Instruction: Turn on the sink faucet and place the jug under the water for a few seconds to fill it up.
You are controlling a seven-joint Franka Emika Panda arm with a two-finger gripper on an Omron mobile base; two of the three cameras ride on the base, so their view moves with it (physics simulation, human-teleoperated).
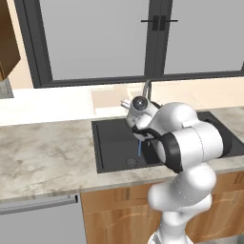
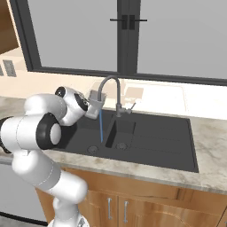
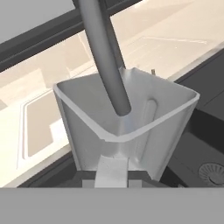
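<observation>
Left base view: the white arm reaches over the black sink [image 1: 107, 143], set in a marbled tabletop [image 1: 43, 157] below a dark-framed window [image 1: 95, 38]. The arm's bulk covers most of the sink's right side, and only the top of the sink faucet [image 1: 147, 88] rises behind it. A thin blue stream of water [image 1: 139, 147] falls into the basin just beside the arm, near a round drain [image 1: 131, 162].

Right base view: the hand [image 2: 91, 108] holds the jug [image 2: 95, 103] up at the spout end of the sink faucet [image 2: 111, 84], above the left compartment of the sink [image 2: 150, 142]. The water [image 2: 101, 126] runs straight down from beneath the jug to the basin floor, landing between two round drains. Wooden cabinet doors [image 2: 115, 206] sit under the tabletop [image 2: 208, 133].

Hand view: the jug [image 3: 127, 122], translucent grey and squarish, is clamped by its handle between the narrowly set fingers of the hand [image 3: 113, 173]. The grey spout of the sink faucet [image 3: 105, 57] dips into the jug's open mouth. A drain [image 3: 212, 173] shows in the sink beside the jug.
</observation>
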